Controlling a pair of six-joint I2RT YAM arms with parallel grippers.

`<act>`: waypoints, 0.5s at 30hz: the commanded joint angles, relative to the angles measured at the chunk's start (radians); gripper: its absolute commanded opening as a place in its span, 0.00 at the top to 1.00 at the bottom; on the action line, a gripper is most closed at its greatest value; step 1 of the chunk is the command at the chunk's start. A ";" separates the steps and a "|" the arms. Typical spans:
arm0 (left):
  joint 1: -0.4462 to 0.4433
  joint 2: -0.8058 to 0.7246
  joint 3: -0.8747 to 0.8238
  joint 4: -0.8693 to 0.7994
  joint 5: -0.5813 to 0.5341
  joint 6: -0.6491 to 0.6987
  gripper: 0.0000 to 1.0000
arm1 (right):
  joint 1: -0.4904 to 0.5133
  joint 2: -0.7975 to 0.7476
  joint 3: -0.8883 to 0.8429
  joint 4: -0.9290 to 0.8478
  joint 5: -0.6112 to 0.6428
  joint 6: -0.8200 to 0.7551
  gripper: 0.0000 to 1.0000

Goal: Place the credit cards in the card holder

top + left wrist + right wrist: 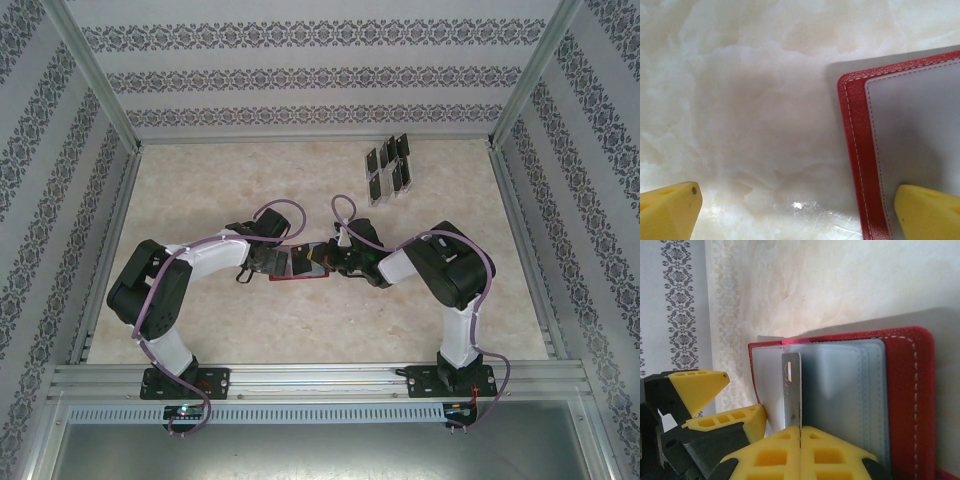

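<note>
Now, with my right gripper (800, 432) pinched shut on a credit card (792, 390) edge-on in the open card holder (905, 390) at lower centre, I should feed it squarely into the grey pocket (840, 390), my empty left gripper (799, 210) spread wide.

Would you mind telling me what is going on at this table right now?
The right tool is shut on a card, holding it edge-on over the pockets of the open red wallet. The left tool is open at the wallet's edge, one finger over its grey panel. More cards sit at the far side of the table.
</note>
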State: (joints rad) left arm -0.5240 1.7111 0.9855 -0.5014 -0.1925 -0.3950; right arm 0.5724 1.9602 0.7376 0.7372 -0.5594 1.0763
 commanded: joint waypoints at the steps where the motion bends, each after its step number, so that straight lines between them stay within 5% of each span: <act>1: -0.008 0.020 -0.037 -0.072 -0.021 -0.009 0.00 | 0.005 0.013 -0.001 -0.031 0.069 0.003 1.00; 15: -0.013 0.024 -0.039 -0.068 -0.019 -0.012 0.00 | 0.032 0.016 0.025 -0.074 0.035 -0.038 1.00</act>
State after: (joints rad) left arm -0.5247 1.7111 0.9836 -0.5007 -0.1921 -0.4007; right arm 0.5819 1.9602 0.7475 0.7242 -0.5503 1.0698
